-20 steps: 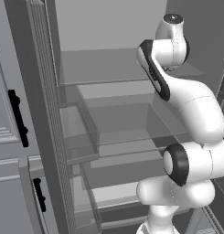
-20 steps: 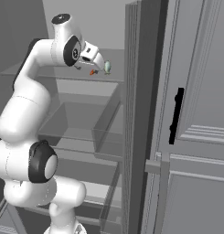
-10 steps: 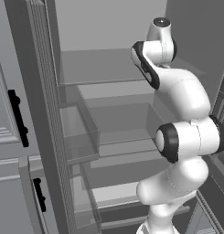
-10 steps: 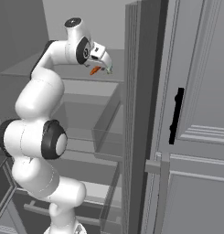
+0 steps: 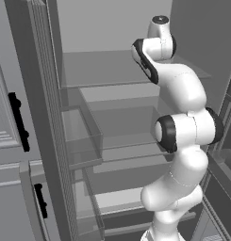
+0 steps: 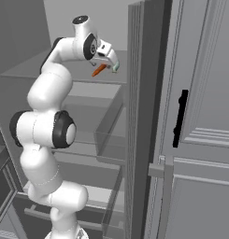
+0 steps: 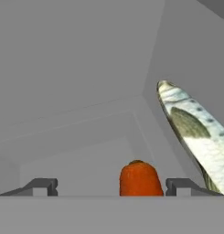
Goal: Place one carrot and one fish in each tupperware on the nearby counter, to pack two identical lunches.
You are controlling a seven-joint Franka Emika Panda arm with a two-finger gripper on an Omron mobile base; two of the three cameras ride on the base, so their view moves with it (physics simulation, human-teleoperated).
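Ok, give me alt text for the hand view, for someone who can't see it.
A small orange carrot sits end-on between the open gripper's two dark finger tips, nearer the right one. A pale silvery-green fish lies slanted to its right, inside a plain grey fridge compartment.

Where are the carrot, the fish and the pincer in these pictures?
carrot (image 7: 139, 179): hand view, its rounded orange end between the finger tips.
fish (image 7: 195, 132): hand view, mid-body of its silvery flank.
pincer (image 7: 112, 186): hand view, midway between its two dark tips.
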